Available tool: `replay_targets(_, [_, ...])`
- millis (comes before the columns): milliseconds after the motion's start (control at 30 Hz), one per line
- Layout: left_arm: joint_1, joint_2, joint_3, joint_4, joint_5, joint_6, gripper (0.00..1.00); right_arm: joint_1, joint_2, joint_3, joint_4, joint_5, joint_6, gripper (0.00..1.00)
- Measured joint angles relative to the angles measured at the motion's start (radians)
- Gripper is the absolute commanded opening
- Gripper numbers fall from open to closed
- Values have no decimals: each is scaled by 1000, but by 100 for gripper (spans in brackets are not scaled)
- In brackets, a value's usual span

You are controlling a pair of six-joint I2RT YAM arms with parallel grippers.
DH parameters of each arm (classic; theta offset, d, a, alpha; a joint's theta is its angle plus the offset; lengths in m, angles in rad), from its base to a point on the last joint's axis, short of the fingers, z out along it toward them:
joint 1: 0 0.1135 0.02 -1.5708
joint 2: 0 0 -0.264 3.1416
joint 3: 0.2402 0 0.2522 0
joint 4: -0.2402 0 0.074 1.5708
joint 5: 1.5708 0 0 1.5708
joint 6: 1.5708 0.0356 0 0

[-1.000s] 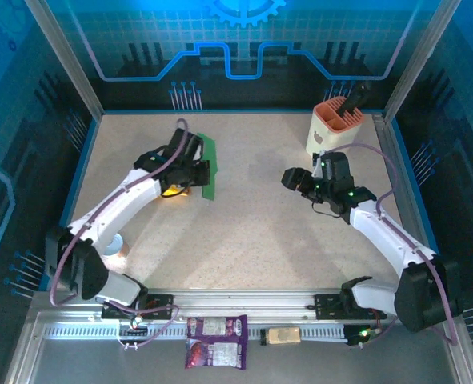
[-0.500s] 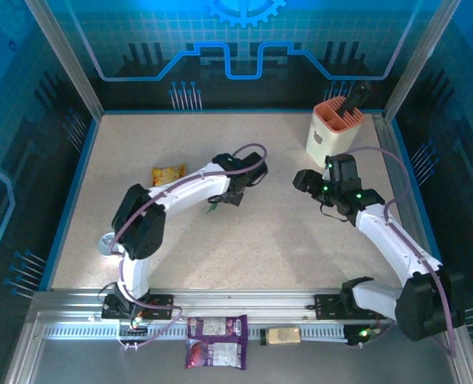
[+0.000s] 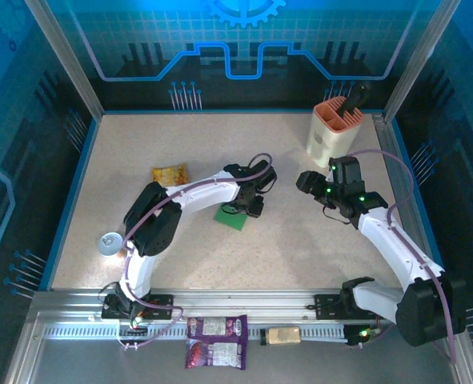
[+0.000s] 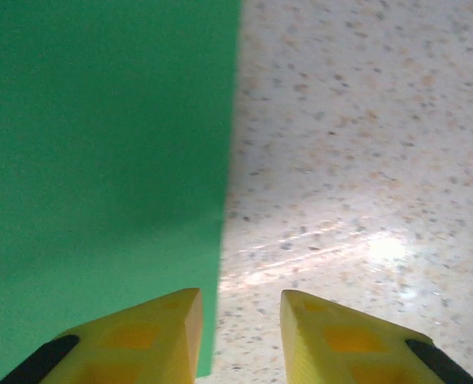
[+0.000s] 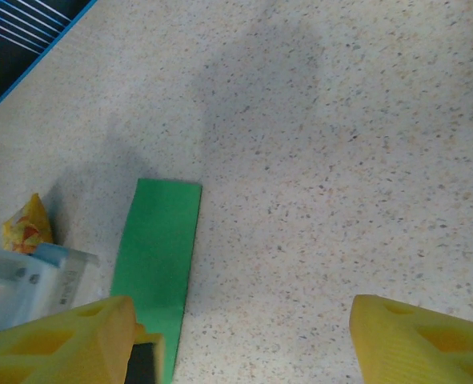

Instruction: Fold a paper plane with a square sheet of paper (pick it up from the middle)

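The square sheet of paper (image 3: 230, 218) is green and lies flat on the speckled table, near the middle. My left gripper (image 3: 250, 205) hovers over its right edge. In the left wrist view the paper (image 4: 100, 160) covers the left half, and its straight edge runs down just inside the left finger. The left gripper (image 4: 240, 324) has its yellow jaws apart with bare table between them. My right gripper (image 3: 310, 183) stands open to the right of the sheet. Its wrist view shows the paper (image 5: 158, 252) as a green strip past the widely spread right gripper (image 5: 244, 340).
A yellow snack packet (image 3: 170, 174) lies left of the sheet. An orange and white holder (image 3: 334, 128) stands at the back right. A small round disc (image 3: 109, 242) rests near the left edge. Purple packets (image 3: 216, 330) and a tan packet (image 3: 282, 335) lie on the front rail.
The left arm swung from just left of centre to the middle with the green paper. The paper now lies flat on the table and the left jaws have parted. The right gripper edged rightward.
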Motion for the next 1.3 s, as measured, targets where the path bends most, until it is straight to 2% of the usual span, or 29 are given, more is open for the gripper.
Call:
replay_targets(133, [42, -85, -110, 125, 114, -11, 44, 8, 28, -1, 31, -34, 3, 68])
replay_targets(233, [80, -217, -211, 226, 173, -32, 51, 56, 77, 1, 52, -44, 3, 63])
replay_targets(500, [251, -515, -427, 407, 208, -124, 74, 303, 350, 105, 97, -62, 5, 34])
replay_targets(600, [308, -567, -500, 420, 211, -150, 80, 382, 477, 187, 109, -64, 4, 29])
replay_targets(767, [360, -645, -612, 431, 211, -183, 89, 468, 642, 291, 119, -71, 2, 27])
replay_targets(1000, [406, -711, -682, 447, 211, -213, 90, 486, 778, 361, 94, -71, -34, 24])
replay_targets(1300, [410, -710, -683, 475, 253, -232, 93, 462, 833, 404, 24, -119, -278, 25])
